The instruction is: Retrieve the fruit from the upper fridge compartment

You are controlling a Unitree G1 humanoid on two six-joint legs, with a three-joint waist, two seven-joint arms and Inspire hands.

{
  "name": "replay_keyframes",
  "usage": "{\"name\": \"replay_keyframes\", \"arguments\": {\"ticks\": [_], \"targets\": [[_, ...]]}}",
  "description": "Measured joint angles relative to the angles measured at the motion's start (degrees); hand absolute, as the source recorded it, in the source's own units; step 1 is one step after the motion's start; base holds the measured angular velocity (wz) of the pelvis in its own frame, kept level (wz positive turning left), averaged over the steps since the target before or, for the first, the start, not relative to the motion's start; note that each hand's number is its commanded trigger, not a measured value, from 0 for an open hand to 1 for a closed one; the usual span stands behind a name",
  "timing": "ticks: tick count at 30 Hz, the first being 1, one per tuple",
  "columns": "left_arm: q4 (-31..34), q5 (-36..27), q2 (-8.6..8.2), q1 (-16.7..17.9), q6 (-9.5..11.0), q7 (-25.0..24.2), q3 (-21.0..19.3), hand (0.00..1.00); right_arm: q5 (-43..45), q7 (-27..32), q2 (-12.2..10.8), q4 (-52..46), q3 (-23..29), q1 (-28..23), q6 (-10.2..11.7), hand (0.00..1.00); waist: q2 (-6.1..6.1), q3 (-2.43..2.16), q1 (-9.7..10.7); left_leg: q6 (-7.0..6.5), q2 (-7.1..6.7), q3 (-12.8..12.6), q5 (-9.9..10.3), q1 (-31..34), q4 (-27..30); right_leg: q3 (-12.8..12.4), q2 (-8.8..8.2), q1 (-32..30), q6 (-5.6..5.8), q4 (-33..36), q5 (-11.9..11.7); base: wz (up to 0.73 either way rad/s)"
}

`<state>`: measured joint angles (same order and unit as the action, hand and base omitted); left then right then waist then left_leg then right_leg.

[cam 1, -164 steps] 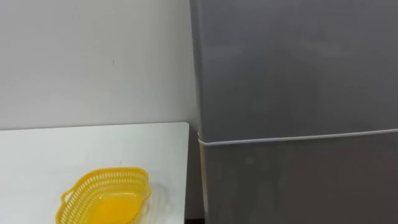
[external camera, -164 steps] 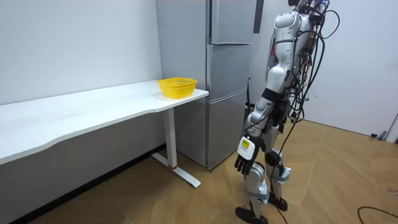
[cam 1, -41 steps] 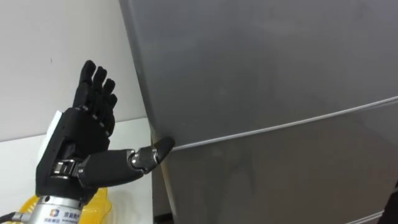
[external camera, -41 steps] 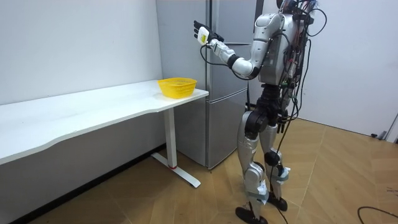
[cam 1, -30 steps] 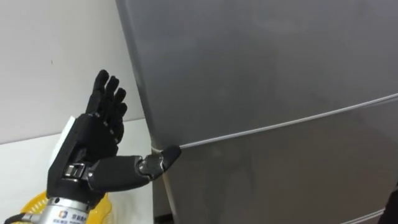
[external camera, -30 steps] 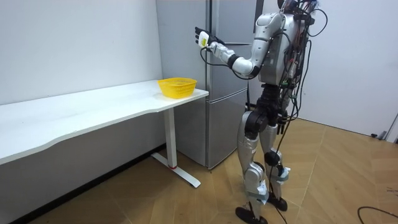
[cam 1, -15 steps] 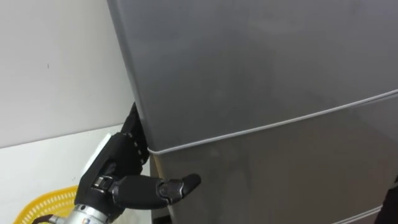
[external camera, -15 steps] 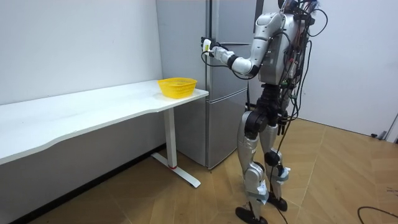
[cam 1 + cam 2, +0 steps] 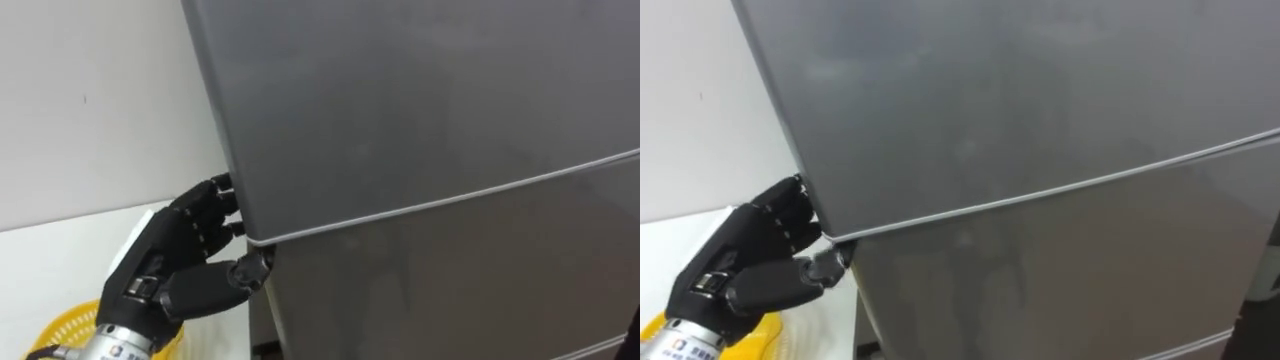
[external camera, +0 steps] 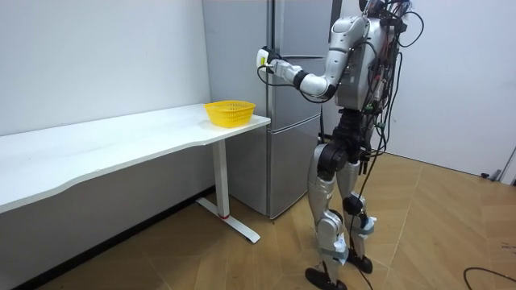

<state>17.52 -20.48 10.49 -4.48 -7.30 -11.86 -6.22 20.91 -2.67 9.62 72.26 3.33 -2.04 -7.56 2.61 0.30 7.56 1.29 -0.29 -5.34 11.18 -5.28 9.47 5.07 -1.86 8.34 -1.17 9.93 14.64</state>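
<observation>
The left hand (image 9: 175, 255) is at the left edge of the upper fridge door (image 9: 420, 100), close above the pale seam (image 9: 450, 198) that divides it from the lower door (image 9: 450, 290). Its fingers (image 9: 218, 205) are bent and their tips lie against the side edge of the upper door. The thumb (image 9: 240, 272) reaches across the front and touches the corner just at the seam. So the hand is closed on the door's left edge, fingers on the side and thumb on the front. How far the fingertips go behind the edge cannot be told.

The upper door is flush with the fridge body and no gap is visible along its edge. What is inside the upper compartment is hidden behind the door.

To the left of the fridge there is the white table (image 9: 60, 250), and its right edge comes very near to the fridge side, with only a narrow dark slot between them. The hand is over this slot and the table's right end. A yellow basket (image 9: 45, 338) stands on the table near that end, under the wrist. Behind is a plain white wall (image 9: 90, 90).

In the room view the robot stands upright in front of the fridge (image 10: 290, 121) on a wooden floor (image 10: 419, 242), with its left arm stretched toward the door edge.
</observation>
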Motion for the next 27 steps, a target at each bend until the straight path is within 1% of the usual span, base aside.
{"name": "replay_keyframes", "arguments": {"ticks": [3, 8, 10, 12, 13, 15, 16, 17, 19, 20, 21, 22, 23, 24, 25, 26, 27], "targets": [[0.26, -0.09, 0.26, -0.10, -0.10, -0.04, -0.01, 1.00, -0.18, 0.01, 0.07, 0.28, -0.38, 0.08, 0.02, 0.00, 0.00, 0.00, -0.17, 0.00, -0.03, 0.25, 0.00, 0.13, -0.05, 0.14, 0.03, 0.01, 0.17, -0.03, -0.12, 0.07], [1.65, -0.11, 1.83, -0.11, -0.10, -0.06, 0.34, 1.00, -0.36, 0.05, 0.12, 0.99, -0.96, 0.36, 0.48, 0.00, 0.01, 0.00, -0.61, 0.00, -0.09, 0.54, 0.00, 0.13, -0.07, 0.13, 0.01, 0.02, 0.43, -0.08, -0.38, 0.00], [2.31, -0.13, 1.93, -0.11, -0.10, -0.06, 0.42, 1.00, -0.37, 0.04, 0.15, 1.38, -0.98, 0.44, 0.63, 0.00, 0.00, 0.00, -0.83, 0.00, -0.11, 0.86, 0.00, 0.10, -0.08, 0.18, -0.01, 0.03, 0.46, 0.02, -0.42, 0.00], [4.16, -0.28, 1.92, -0.14, -0.09, -0.16, 0.40, 1.00, -0.38, 0.03, 0.19, 1.55, -0.96, 0.44, 0.64, 0.00, -0.01, 0.00, -0.92, -0.01, -0.10, 0.95, -0.01, -0.08, -0.12, 0.37, -0.02, 0.01, 0.46, 0.35, -0.42, 0.00], [6.04, -0.46, 1.90, -0.31, 0.04, -0.63, 1.09, 1.00, -0.40, 0.02, 0.20, 1.59, -0.96, 0.40, 0.62, 0.00, -0.02, 0.01, -1.02, -0.02, -0.04, 0.99, -0.01, -0.42, -0.16, 0.53, -0.02, 0.05, 0.46, 0.87, -0.42, -0.03], [8.04, -2.11, 1.86, -1.15, 0.80, -2.38, 2.36, 1.00, -0.41, -0.01, 0.19, 1.58, -0.99, 0.33, 0.65, 0.00, -0.13, 0.04, -1.35, -0.02, -0.03, 0.98, -0.01, -1.09, -0.34, 0.95, -0.04, 0.46, 0.47, 0.90, -0.42, -0.11], [8.93, -3.21, 1.85, -1.32, 1.38, -3.28, 3.12, 1.00, -0.38, -0.04, 0.19, 1.57, -0.98, 0.32, 0.69, 0.00, -0.43, 0.18, -1.38, -0.02, -0.03, 0.89, -0.01, -1.41, -0.51, 1.52, -0.07, 0.77, 0.47, 0.74, -0.43, -0.10], [9.26, -3.87, 1.86, -1.32, 1.41, -3.95, 3.06, 1.00, -0.41, -0.04, 0.22, 1.55, -0.96, 0.22, 0.73, 0.00, -0.37, 0.02, -1.25, -0.02, -0.01, 0.80, -0.01, -1.42, -0.58, 1.75, -0.07, 0.77, 0.52, 0.80, -0.46, 0.00], [9.56, -4.82, 1.85, -1.53, 1.40, -4.83, 3.26, 1.00, -0.42, -0.02, 0.26, 1.55, -0.97, 0.04, 0.72, 0.00, -0.13, -0.05, -1.02, -0.04, 0.20, 0.98, -0.03, -1.72, -0.83, 2.45, 0.03, 0.61, 0.62, 1.48, -0.51, 0.02], [9.58, -4.89, 1.86, -1.92, 1.40, -5.19, 4.03, 1.00, -0.42, -0.03, 0.28, 1.57, -0.97, -0.24, 0.73, 0.00, 0.18, 0.14, -1.32, -0.14, 0.81, 1.77, -0.11, -2.34, -1.28, 3.11, 0.42, -0.40, 0.65, 3.96, -0.48, -0.11], [9.59, -4.95, 1.84, -2.06, 1.41, -5.21, 4.47, 1.00, -0.42, -0.03, 0.28, 1.68, -0.98, -0.58, 0.78, 0.00, 0.48, 0.24, -1.66, -0.33, 1.73, 3.30, -0.25, -2.71, -1.52, 3.48, 0.68, -1.85, 0.82, 6.84, -0.34, -0.40], [9.59, -6.40, 2.03, -2.02, 1.70, -5.21, 5.01, 1.00, -0.45, -0.07, 0.17, 1.81, -1.05, -0.55, 1.26, 0.00, 2.22, 0.57, -2.37, -0.53, 3.60, 8.01, -0.38, -3.19, -2.00, 1.20, 2.35, -5.96, 0.79, 8.86, 1.62, -0.92], [9.61, -6.70, 2.20, -2.08, 2.58, -5.21, 4.34, 1.00, 0.00, -0.52, 0.00, 1.70, -2.21, 0.63, 2.07, 0.00, 1.01, 0.29, -3.12, -0.22, 3.94, 9.21, -0.12, -2.47, -1.60, -0.35, 2.77, -10.78, -1.46, 4.24, -2.52, -0.90], [9.37, -6.60, 1.81, -2.07, 2.43, -5.13, 3.62, 1.00, 0.09, -0.71, 0.28, 1.27, -2.89, 0.93, 2.49, 0.00, 1.52, 0.32, -2.49, 0.59, 4.77, 8.95, 0.66, -2.03, -1.27, 1.36, 2.70, -11.21, -2.35, 5.51, -4.55, -0.48], [9.31, -6.28, 1.39, -2.52, 1.83, -5.32, 4.35, 1.00, -0.39, -0.55, 0.50, 0.78, -4.50, 0.84, 2.70, 0.00, 1.46, 0.38, -0.47, 1.14, 5.02, 6.60, 0.92, -1.74, -0.83, 3.17, 2.97, -10.07, -2.61, 4.44, -4.98, 0.16], [9.32, -6.25, 1.43, -2.55, 1.57, -5.91, 4.51, 1.00, -0.47, -0.65, 0.51, 0.90, -4.64, 0.78, 2.57, 0.00, 1.15, 0.60, 0.22, 1.29, 5.14, 4.98, 0.82, -1.86, -0.84, 3.33, 2.98, -9.69, -2.64, 4.24, -5.01, 0.25], [9.40, -6.32, 1.52, -2.53, 1.18, -7.09, 4.87, 1.00, -0.52, -1.05, 0.95, 1.32, -4.70, 0.22, 2.18, 0.00, 0.94, 0.73, 0.43, 1.54, 5.45, 1.95, 0.62, -2.32, -1.19, 3.30, 3.22, -9.14, -2.66, 4.13, -5.02, 0.21]]}}
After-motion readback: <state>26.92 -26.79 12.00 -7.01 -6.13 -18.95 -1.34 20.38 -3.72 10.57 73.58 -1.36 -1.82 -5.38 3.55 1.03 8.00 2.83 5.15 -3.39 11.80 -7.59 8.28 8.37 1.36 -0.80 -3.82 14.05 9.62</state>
